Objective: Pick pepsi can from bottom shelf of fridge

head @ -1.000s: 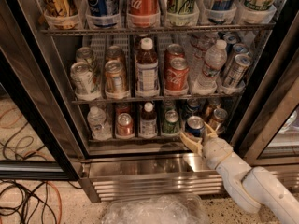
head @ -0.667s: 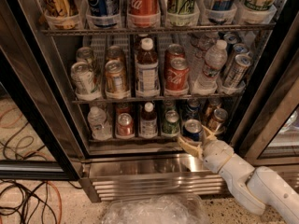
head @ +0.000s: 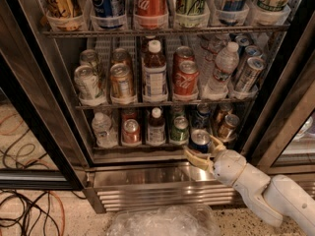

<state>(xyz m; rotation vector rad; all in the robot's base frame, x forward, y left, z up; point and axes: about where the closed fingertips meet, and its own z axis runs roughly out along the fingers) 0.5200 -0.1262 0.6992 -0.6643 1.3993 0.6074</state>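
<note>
A speckled floor runs below an open fridge (head: 147, 177) with a black door frame and a steel base with a slatted grille. Orange and black cables (head: 27, 214) lie on the floor at the left, and a lump of clear plastic wrap (head: 162, 222) sits in front of the grille.

Inside are three wire racks of drinks. The middle rack (head: 147, 102) holds two red cola cans (head: 186, 77), a brown bottle with a white cap (head: 155, 75) and a water bottle (head: 224, 68), among other things. On the bottom shelf (head: 140, 145), from left to right, stand a small clear bottle (head: 102, 129), a red can (head: 131, 131), a dark bottle (head: 156, 127) and a green can (head: 180, 129). A brown can (head: 229, 126) stands far right.

A white arm (head: 266, 193) reaches in from the lower right. Its tool (head: 199, 145) is at the front edge of the bottom shelf, right of the green can. The pepsi can (head: 200, 140), blue with a silver top, sits at that front edge, tipped slightly toward the camera. The pale fingers (head: 194, 157) lie shut against its lower front and right side, and the tool is not clamped on the can.
</note>
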